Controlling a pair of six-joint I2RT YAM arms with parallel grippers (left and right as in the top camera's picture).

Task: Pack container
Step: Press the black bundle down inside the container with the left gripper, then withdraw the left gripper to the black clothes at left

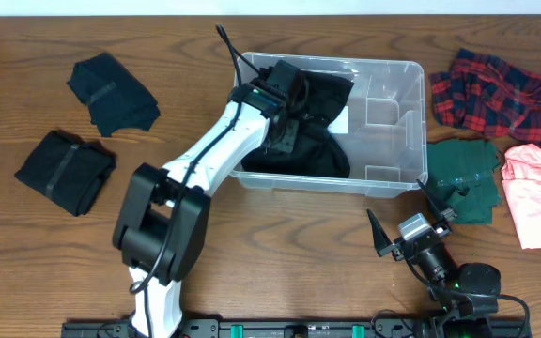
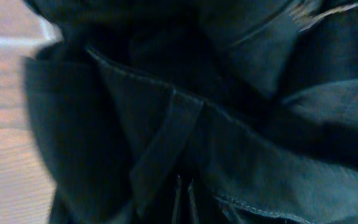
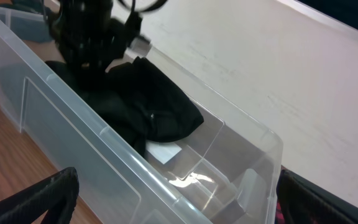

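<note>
The clear plastic container [image 1: 390,141] stands in the middle of the table, and a black garment [image 1: 313,150] fills its left half. My left gripper [image 1: 287,115] reaches down into it. In the left wrist view the fingertips [image 2: 178,190] stand shut against the dark folds of the garment [image 2: 166,124], and I see no cloth pinched between them. My right gripper [image 1: 409,222] hovers open and empty just in front of the container's near right corner. In the right wrist view the right gripper [image 3: 179,202] faces the container's near wall [image 3: 104,134], with the garment [image 3: 148,106] beyond it.
Two folded black garments [image 1: 111,89] [image 1: 64,171] lie at the left. At the right lie a red plaid cloth [image 1: 496,89], a green cloth [image 1: 463,174] and a pink cloth [image 1: 538,192]. A white label [image 3: 163,151] shows on the container's base.
</note>
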